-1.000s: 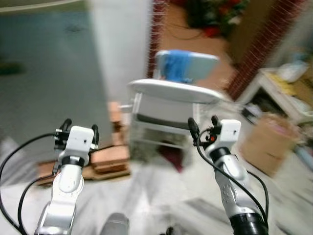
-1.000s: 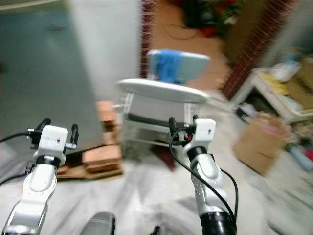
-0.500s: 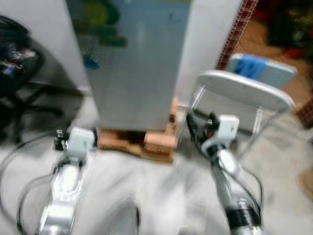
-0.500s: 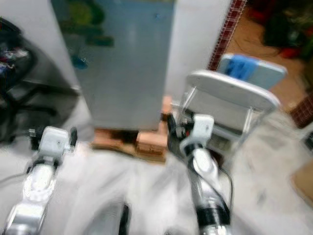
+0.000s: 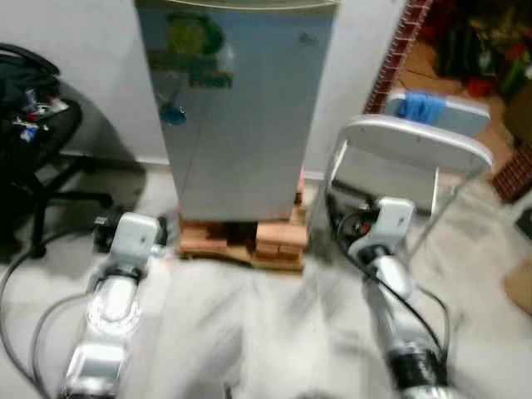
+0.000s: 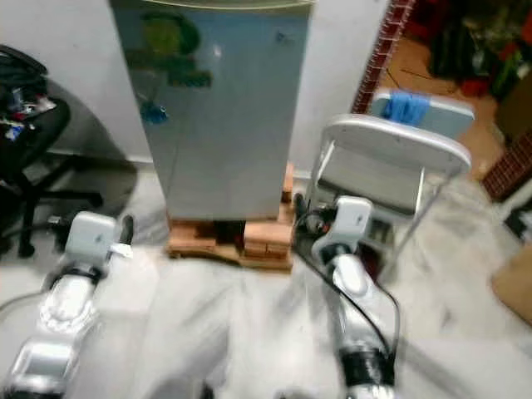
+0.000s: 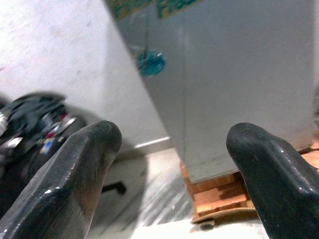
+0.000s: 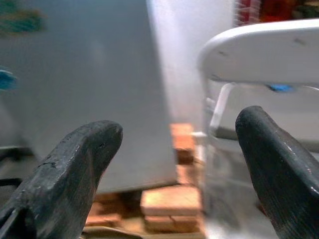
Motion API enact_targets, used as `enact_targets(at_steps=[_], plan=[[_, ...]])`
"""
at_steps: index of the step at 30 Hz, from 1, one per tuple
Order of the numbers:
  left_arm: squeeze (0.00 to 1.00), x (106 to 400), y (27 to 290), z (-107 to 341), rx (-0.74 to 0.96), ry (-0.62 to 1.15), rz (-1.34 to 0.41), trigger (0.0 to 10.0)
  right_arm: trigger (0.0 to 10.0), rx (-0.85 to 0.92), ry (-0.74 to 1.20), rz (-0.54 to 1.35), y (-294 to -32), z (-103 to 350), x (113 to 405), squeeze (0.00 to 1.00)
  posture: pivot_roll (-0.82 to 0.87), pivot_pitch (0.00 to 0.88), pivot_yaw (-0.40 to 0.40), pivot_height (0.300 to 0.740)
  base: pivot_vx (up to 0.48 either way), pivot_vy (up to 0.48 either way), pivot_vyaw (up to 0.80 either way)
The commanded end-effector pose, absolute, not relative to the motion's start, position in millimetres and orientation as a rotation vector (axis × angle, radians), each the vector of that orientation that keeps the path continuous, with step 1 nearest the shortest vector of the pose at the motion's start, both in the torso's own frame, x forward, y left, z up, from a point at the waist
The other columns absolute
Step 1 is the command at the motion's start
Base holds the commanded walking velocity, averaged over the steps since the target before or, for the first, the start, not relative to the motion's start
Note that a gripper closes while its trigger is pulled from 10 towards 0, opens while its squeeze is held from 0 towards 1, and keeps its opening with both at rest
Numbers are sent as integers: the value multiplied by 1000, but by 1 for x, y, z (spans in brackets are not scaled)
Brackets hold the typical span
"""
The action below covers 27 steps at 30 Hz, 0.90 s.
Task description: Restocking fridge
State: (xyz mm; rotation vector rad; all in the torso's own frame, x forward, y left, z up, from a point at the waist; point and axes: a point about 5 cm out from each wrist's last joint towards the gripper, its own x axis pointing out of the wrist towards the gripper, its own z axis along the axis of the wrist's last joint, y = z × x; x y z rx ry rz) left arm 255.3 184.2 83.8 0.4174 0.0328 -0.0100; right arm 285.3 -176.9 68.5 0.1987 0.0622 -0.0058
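Observation:
A tall grey fridge (image 5: 237, 116) stands straight ahead with its door closed, green and blue stickers near the top. It rests on bricks (image 5: 278, 241) and a wooden base. My left gripper (image 5: 133, 223) is held out low at the left, open and empty, facing the fridge's lower left corner (image 7: 209, 99). My right gripper (image 5: 353, 218) is held low at the right, open and empty, between the fridge and a white chair. In the right wrist view its fingers (image 8: 75, 164) frame the bricks (image 8: 169, 201) and the fridge's side.
A white folding chair (image 5: 416, 145) stands close to the fridge's right, and behind it is another seat with a blue cloth (image 5: 422, 106). A black office chair (image 5: 33, 141) loaded with things is at the left. A brick pillar (image 5: 399, 41) rises at the back right. Pale floor lies before me.
The camera has swung left and steadied, so the fridge now stands centred where the white chair was. Both arms keep the same low pose with fingers apart.

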Motion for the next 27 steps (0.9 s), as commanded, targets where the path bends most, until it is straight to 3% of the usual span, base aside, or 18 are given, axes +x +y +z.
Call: enact_targets(at_steps=[1, 5, 11, 21, 27], plan=[[0, 255, 191, 85, 427, 27, -25, 10000, 10000, 204, 38, -4, -169, 73, 288, 0, 139, 0, 10, 740, 0, 0, 0], [0, 255, 187, 83, 424, 34, -64, 10000, 10000, 206, 42, -53, -174, 69, 284, 0, 120, 0, 34, 740, 0, 0, 0], [0, 258, 183, 82, 424, 32, -78, 10000, 10000, 213, 47, -72, -177, 65, 278, 0, 104, 0, 38, 740, 0, 0, -721], [0, 264, 182, 85, 428, -7, -44, 10000, 10000, 170, 47, -8, -173, 72, 290, 0, 132, 0, -62, 740, 0, 0, -46], [0, 260, 186, 84, 429, -1, -24, 10000, 10000, 166, 53, 4, -171, 70, 292, 0, 141, 0, -65, 740, 0, 0, 0]])
